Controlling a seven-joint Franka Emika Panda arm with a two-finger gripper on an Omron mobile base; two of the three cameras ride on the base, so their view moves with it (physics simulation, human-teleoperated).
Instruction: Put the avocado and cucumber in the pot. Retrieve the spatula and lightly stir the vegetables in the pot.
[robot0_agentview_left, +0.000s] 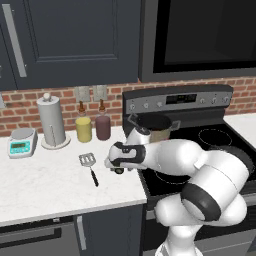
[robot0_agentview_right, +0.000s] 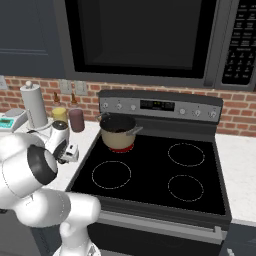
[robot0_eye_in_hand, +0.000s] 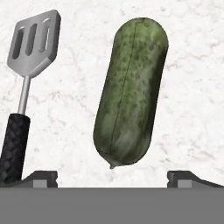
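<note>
**A:** Start at the left. What do you have on the counter?

**B:** In your left base view the white marble counter (robot0_agentview_left: 45, 185) runs from the left edge up to the stove (robot0_agentview_left: 210, 150). Against the brick wall you see a small kitchen scale (robot0_agentview_left: 21, 141), then a paper towel roll (robot0_agentview_left: 51, 121) on its stand, then a yellow bottle (robot0_agentview_left: 83, 127) and a dark red bottle (robot0_agentview_left: 103, 125) just beside each other.

**A:** And the spatula?

**B:** The spatula (robot0_agentview_left: 89, 167) lies flat on the counter in front of those bottles, silver slotted head toward the wall, black handle toward you. Just to its right your gripper (robot0_agentview_left: 116, 167) hangs low over the counter near the stove's edge.

**A:** How do the jaws stand?

**B:** Spread wide, holding nothing. In your hand view the two fingertips (robot0_eye_in_hand: 41, 178) sit far apart at the bottom, and the cucumber (robot0_eye_in_hand: 131, 92) lies on the marble between them, apart from both. The spatula lies alongside the cucumber, near but not touching.

**A:** The pot?

**B:** Further right, the pot (robot0_agentview_right: 118, 132) sits on the stove's rear left burner in your right base view, well apart from the gripper (robot0_agentview_right: 70, 153). You can't make out what is in its dark interior, and you can't tell where the avocado is.
</note>
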